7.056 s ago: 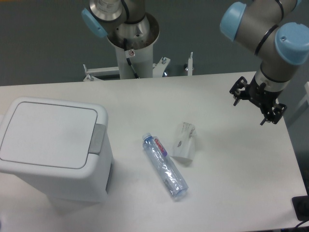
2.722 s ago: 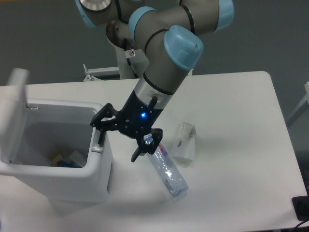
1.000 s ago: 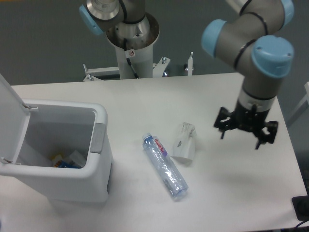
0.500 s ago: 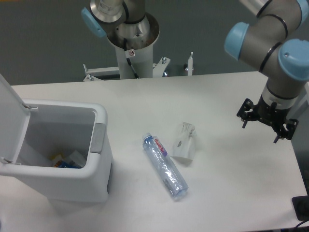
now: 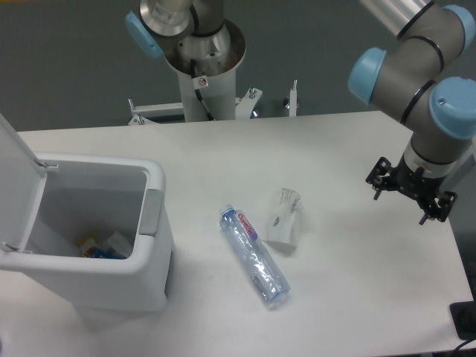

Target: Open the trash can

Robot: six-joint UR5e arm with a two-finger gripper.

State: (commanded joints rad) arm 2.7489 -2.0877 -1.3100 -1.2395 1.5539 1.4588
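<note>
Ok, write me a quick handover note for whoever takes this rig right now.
Gripper: open, empty, above the table's right side, far from the bin.
Trash can: at the table's left end, lid swung up on its left side, some items visible inside.
Clear bottle and small white packet lie mid-table, untouched.
Done: the can is open.
Left: nothing for this task.

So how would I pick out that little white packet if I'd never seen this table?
Start at the big white trash can on the left, lid up. Moving right you pass a clear plastic bottle lying flat; the white packet lies just beyond it, toward the gripper. It is opaque, short and crumpled, unlike the long bottle.
</note>
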